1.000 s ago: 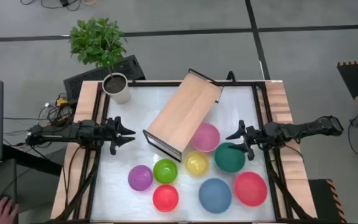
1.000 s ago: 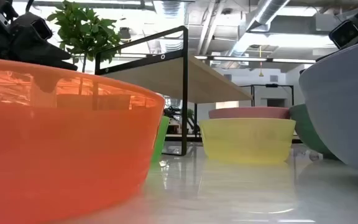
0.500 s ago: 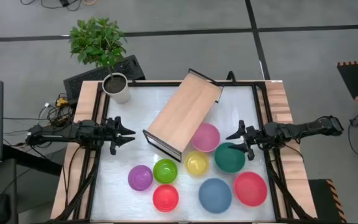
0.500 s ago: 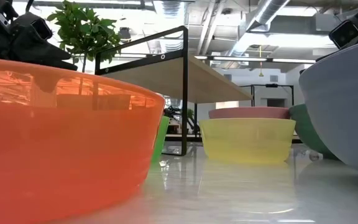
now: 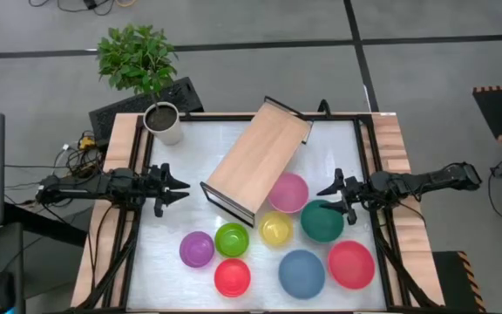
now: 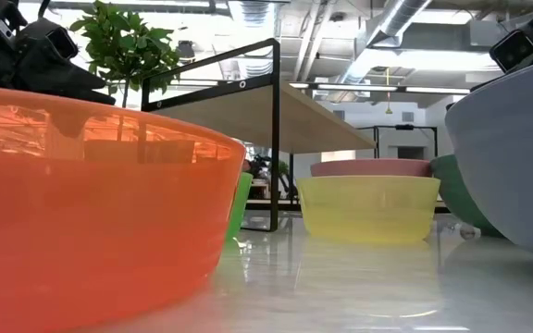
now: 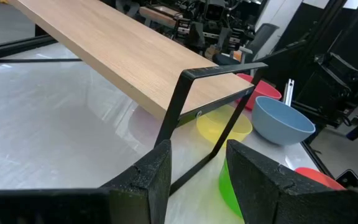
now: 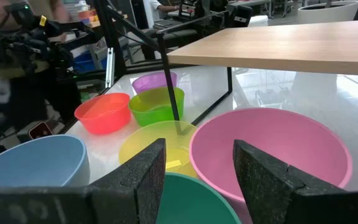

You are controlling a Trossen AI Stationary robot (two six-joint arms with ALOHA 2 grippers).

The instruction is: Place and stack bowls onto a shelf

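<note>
The light-wood shelf (image 5: 260, 161) stands slantwise on its dark frame at the table's middle. Near and to the right of it sit the bowls: pink (image 5: 288, 192), teal (image 5: 322, 221), yellow (image 5: 275, 228), green (image 5: 231, 239), purple (image 5: 197, 249), red (image 5: 232, 277), blue (image 5: 301, 272) and red-pink (image 5: 350, 264). My left gripper (image 5: 181, 190) hovers open left of the shelf's near end, whose frame (image 7: 191, 106) fills its wrist view. My right gripper (image 5: 331, 199) hovers open right of the pink bowl (image 8: 266, 149), above the teal bowl's far rim.
A white pot with soil (image 5: 163, 122) stands at the table's far left corner, with a leafy plant (image 5: 138, 57) beyond it. Bare table lies left of the shelf and at the far right corner. In the low view the red bowl (image 6: 91, 203) stands close to the camera.
Both arms and all bowls have kept still. A person's hand off the table, at the high view's lower left, has drawn away out of the picture.
</note>
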